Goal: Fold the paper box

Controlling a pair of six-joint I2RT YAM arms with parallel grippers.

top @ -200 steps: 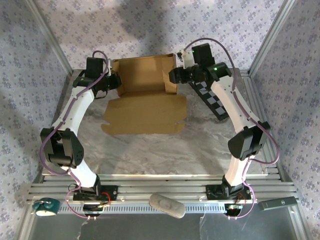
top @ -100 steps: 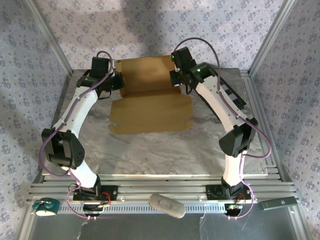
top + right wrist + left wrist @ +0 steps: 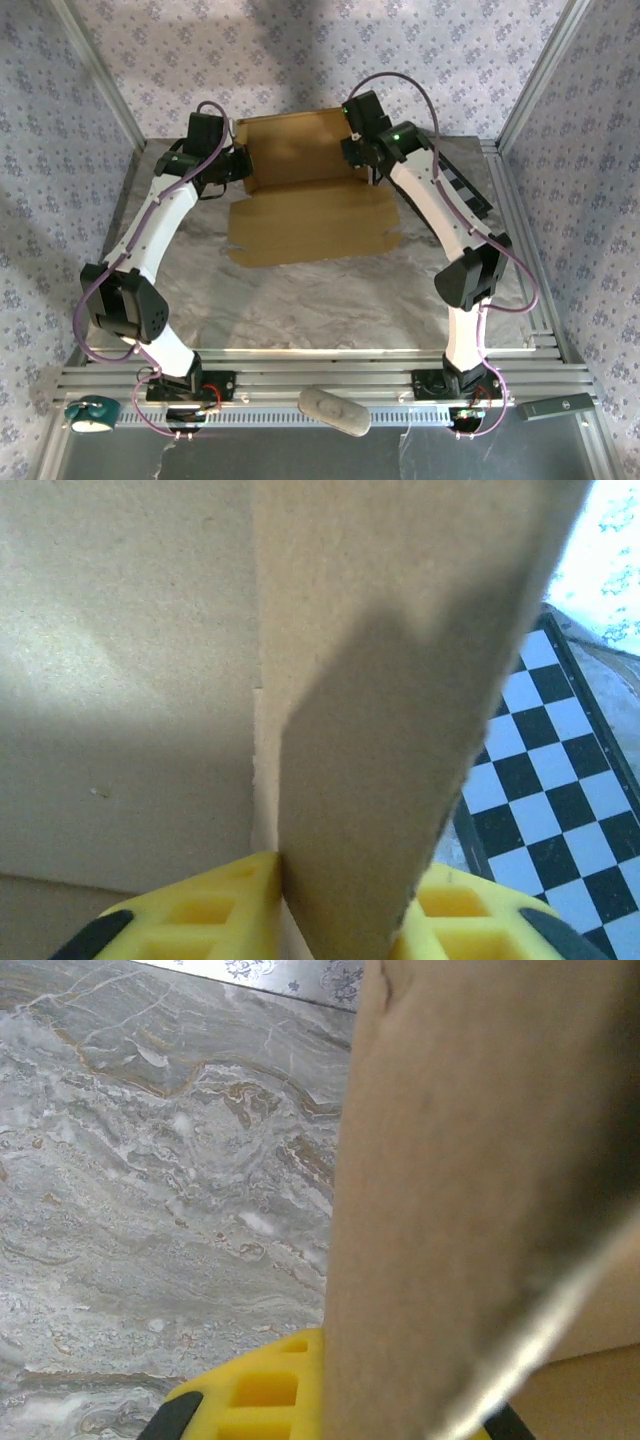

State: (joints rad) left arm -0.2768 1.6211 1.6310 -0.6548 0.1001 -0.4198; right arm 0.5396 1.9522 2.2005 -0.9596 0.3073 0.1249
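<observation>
Paper box (image 3: 305,215) at the far middle of the worktop (image 3: 300,320): front panel flat on the marble, back panel tipped up, short side flaps raised at both ends of the crease. Near its right end, a checkerboard panel (image 3: 540,780).

Left fingers (image 3: 260,1405) pinched shut on the left side flap, cardboard rising straight out of the yellow grip. Right fingers (image 3: 200,920) set narrow on either side of the right side flap, flap edge standing between them and seemingly touching both; firmness of that pinch hard to judge.

Step in hand, by the look of it: standing the back wall and squaring the two side flaps to it, one arm per end. Early-to-middle of the job, with the front panel and its tabs not yet lifted and no closed box shape.

Next move likely calling for swinging both side flaps inward together, at matching pace, so as not to skew the sheet; then freeing one arm to bring up the front panel. Worth watching: thin cardboard creasing off its score line, and the sheet sliding across smooth marble with nothing pinning the flat half.
</observation>
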